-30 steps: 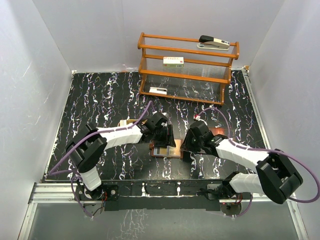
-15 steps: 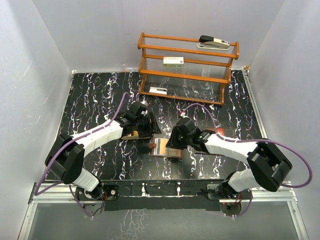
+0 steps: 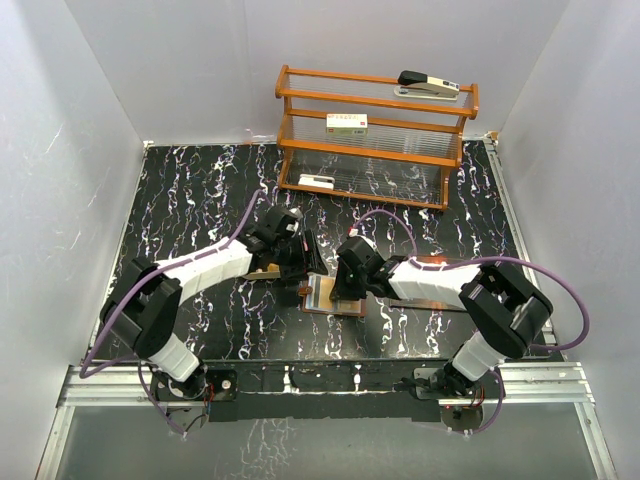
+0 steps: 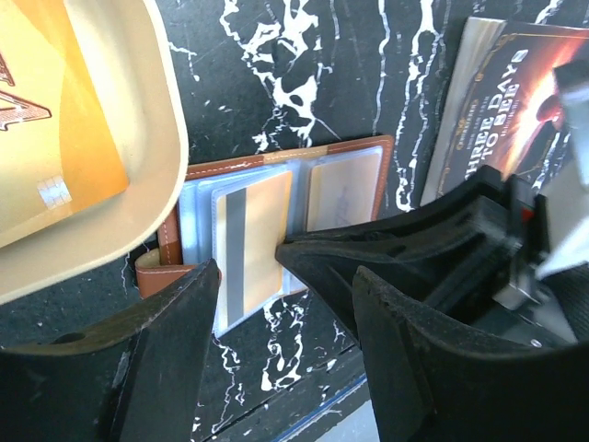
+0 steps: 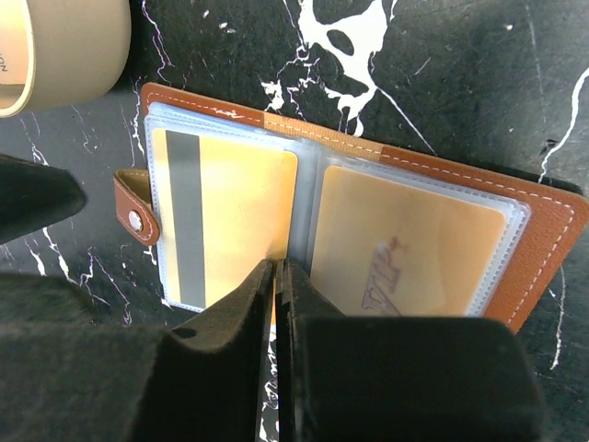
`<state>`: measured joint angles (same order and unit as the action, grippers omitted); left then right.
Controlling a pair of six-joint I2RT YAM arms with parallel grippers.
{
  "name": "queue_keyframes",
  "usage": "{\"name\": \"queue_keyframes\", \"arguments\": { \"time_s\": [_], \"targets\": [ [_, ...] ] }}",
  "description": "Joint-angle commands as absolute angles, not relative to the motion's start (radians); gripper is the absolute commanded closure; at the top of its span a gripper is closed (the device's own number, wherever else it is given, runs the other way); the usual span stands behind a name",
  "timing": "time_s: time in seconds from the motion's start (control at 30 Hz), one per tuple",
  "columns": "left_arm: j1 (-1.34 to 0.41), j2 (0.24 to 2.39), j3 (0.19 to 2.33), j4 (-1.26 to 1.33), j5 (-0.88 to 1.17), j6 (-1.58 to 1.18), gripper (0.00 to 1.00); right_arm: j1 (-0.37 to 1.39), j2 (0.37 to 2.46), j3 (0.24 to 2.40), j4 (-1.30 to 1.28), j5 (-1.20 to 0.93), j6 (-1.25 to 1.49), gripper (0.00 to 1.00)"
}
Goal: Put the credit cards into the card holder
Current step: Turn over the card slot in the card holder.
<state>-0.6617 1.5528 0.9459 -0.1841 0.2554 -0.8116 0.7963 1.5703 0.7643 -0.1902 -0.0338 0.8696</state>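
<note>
White-walled cell, black white-veined table, wooden rack at 12 o'clock. Both arms meet mid-table over the card holder, which lies open and flat, long axis 9-to-3 in the right wrist view. From above, the tan tray sits just beside it at 9-10 o'clock and a dark booklet at 3 o'clock. Right gripper is clenched, nothing seen between the fingers, tips down at the holder's fold. Left gripper is released, jaws spread, hanging over the holder's tray-side half and grasping nothing. Striped gold card lies in the 9 o'clock pocket, fully seated or not I can't tell. Second gold card lies in the 3 o'clock pocket. Third card lies loose in the tray, 10 o'clock from the left gripper in its own view. The left arm is nearer, so that pick is likely its job.
</note>
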Motion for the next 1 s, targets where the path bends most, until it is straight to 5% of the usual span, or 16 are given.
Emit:
{"name": "queue_keyframes", "arguments": {
  "time_s": [0.0, 0.97],
  "targets": [
    [-0.655, 1.583, 0.953, -0.175, 0.288, -0.796, 0.41, 0.807, 1.610, 0.756, -0.206, 0.014, 0.862, 0.95],
    [-0.658, 1.666, 0.937, -0.080, 0.331, -0.787, 0.43, 0.811, 1.581, 0.713, -0.162, 0.008, 0.872, 0.95]
  ]
}}
